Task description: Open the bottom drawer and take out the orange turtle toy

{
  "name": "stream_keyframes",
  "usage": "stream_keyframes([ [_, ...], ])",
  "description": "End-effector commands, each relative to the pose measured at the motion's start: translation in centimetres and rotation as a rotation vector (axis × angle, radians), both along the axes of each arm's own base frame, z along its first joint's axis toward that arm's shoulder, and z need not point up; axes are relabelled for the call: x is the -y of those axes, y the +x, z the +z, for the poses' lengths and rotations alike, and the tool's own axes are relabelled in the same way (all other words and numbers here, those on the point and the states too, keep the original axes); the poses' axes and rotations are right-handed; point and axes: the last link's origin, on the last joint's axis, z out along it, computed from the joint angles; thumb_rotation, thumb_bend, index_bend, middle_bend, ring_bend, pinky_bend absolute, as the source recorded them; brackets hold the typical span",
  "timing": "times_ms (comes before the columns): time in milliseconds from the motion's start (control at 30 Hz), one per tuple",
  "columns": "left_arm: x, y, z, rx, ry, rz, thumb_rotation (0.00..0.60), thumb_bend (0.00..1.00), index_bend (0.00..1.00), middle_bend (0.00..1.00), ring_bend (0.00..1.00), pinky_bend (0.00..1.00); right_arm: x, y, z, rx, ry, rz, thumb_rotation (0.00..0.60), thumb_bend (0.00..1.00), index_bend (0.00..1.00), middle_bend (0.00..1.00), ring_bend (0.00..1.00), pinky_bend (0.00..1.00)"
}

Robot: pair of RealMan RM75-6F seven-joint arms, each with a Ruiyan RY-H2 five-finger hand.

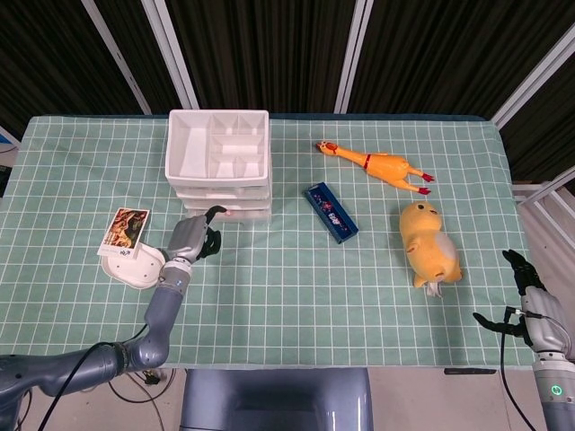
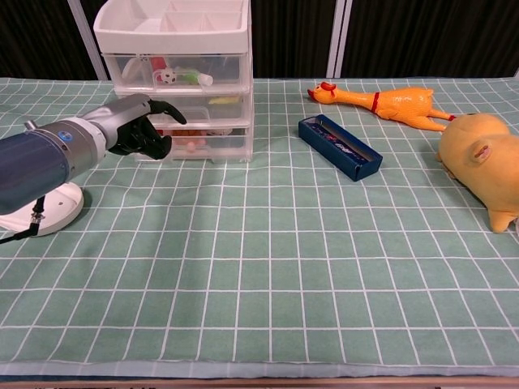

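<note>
The white three-drawer unit (image 1: 218, 167) (image 2: 182, 77) stands at the back left, all its drawers closed. Through the clear front of the bottom drawer (image 2: 208, 143) I see small orange and red things, too blurred to name. My left hand (image 1: 192, 236) (image 2: 138, 130) hovers right in front of that drawer's left end with its fingers curled in, one finger stretched toward the drawer front, and nothing in it. My right hand (image 1: 530, 305) hangs off the table's right front corner, fingers spread and holding nothing.
A white round stand (image 1: 135, 267) with a picture card sits left of my left hand. A blue box (image 1: 331, 213) (image 2: 339, 147), a rubber chicken (image 1: 377, 164) (image 2: 381, 103) and a yellow plush (image 1: 429, 242) (image 2: 482, 158) lie to the right.
</note>
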Motion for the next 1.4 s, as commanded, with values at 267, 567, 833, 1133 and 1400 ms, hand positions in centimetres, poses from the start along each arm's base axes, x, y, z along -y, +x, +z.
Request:
stream_keyframes([
  [267,0.0,-1.3,-0.6,-0.054,-0.028,0.045,0.600,0.61,0.24,0.91,0.96,1.00,0.0,0.0,0.0,-0.003,-0.001,0.002,0.600,0.13,0.00,0.00,0.00,0.18],
  [567,0.4,-1.4,0.0,-0.073,-0.039,0.057,0.600,0.62,0.39,0.93,0.98,1.00,-0.1,0.0,0.0,-0.006,-0.002,0.004,0.600,0.13,0.00,0.00,0.00,0.18],
  [833,1.7,-1.7,0.7,-0.063,-0.069,0.064,0.600,0.62,0.45,0.94,0.98,1.00,-0.1,0.1,0.0,-0.008,-0.004,0.005,0.600,0.13,0.00,0.00,0.00,0.18],
  [1133,3.9,-1.8,1.5,-0.086,-0.158,0.057,0.600,0.62,0.46,0.94,0.98,1.00,-0.1,0.1,0.0,-0.008,-0.008,0.003,0.600,0.13,0.00,0.00,0.00,0.18],
  [1400,4.7,-1.6,2.4,-0.101,-0.166,0.038,0.600,0.46,0.36,0.94,0.98,1.00,-0.1,0.1,0.0,-0.009,-0.009,0.002,0.600,0.13,0.00,0.00,0.00,0.18],
])
